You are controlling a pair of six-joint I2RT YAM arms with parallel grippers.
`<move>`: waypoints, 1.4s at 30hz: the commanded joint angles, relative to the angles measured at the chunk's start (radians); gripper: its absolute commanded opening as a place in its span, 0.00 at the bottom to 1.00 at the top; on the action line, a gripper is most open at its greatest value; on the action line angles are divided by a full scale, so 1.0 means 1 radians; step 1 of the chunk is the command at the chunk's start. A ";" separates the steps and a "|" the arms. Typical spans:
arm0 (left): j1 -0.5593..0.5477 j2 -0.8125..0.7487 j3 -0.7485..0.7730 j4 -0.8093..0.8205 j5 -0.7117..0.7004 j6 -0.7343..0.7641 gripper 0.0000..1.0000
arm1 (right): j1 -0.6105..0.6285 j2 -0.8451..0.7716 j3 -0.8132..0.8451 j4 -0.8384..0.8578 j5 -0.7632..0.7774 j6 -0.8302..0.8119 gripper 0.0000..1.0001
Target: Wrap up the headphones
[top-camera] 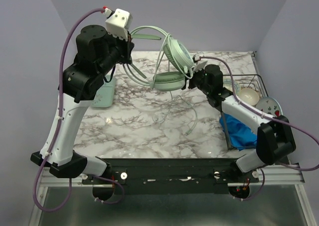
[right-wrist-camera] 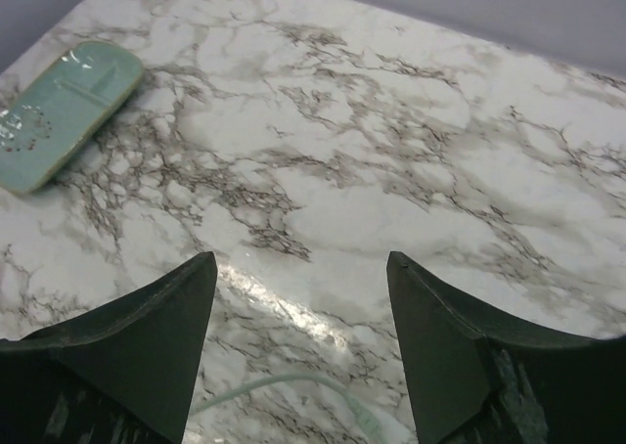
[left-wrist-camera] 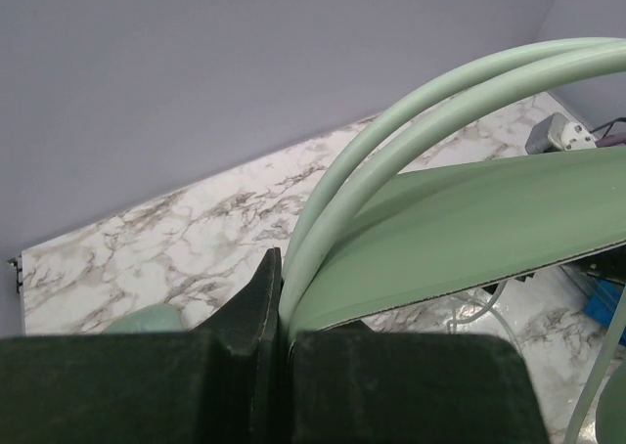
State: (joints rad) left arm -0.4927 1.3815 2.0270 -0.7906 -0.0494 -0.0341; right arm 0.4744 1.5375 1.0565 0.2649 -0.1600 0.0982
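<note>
The marble table (top-camera: 149, 131) fills the middle of the top view. The left arm (top-camera: 94, 52) rises at the upper left. Its jaws are shut tight on the headband of the headphones (top-camera: 168, 80), with no gap visible between them in the left wrist view beyond the pale tube pinched there. In that view the headphones (left-wrist-camera: 460, 209) sweep from the bottom centre up to the right edge.

The right arm (top-camera: 239, 109) reaches from the lower right toward the centre. Its jaws are spread wide and hold nothing, with only the table (right-wrist-camera: 391, 170) and a thin cable on it between them in the right wrist view. In the top view they sit just beside the lower ear cup; I cannot tell whether they touch it.

The headphones hang raised at upper centre of the top view, one ear cup tilted above the other.

At the right edge stands a wire rack (top-camera: 259, 79), with a blue cloth (top-camera: 241, 131) in its front part. A flat mint case (top-camera: 105, 97) lies on the table at left, partly under the left arm. It shows at the upper left of the right wrist view (right-wrist-camera: 64, 111). A white bowl (top-camera: 247, 94) and a patterned plate (top-camera: 271, 106) are at the rack.

The thin cable (top-camera: 192, 119) trails in loops from the headphones onto the table. A stretch of it (right-wrist-camera: 284, 383) shows at the bottom centre of the right wrist view.
</note>
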 commanded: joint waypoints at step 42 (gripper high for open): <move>0.453 0.186 0.101 0.184 0.104 -0.403 0.00 | 0.312 0.211 -0.052 0.205 -0.122 -0.069 0.01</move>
State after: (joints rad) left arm -0.1143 1.5265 2.1372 -0.7414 0.1406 -0.3508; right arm 0.7155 1.7309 0.9512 0.5793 -0.2855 0.0731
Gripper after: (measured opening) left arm 0.047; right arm 0.045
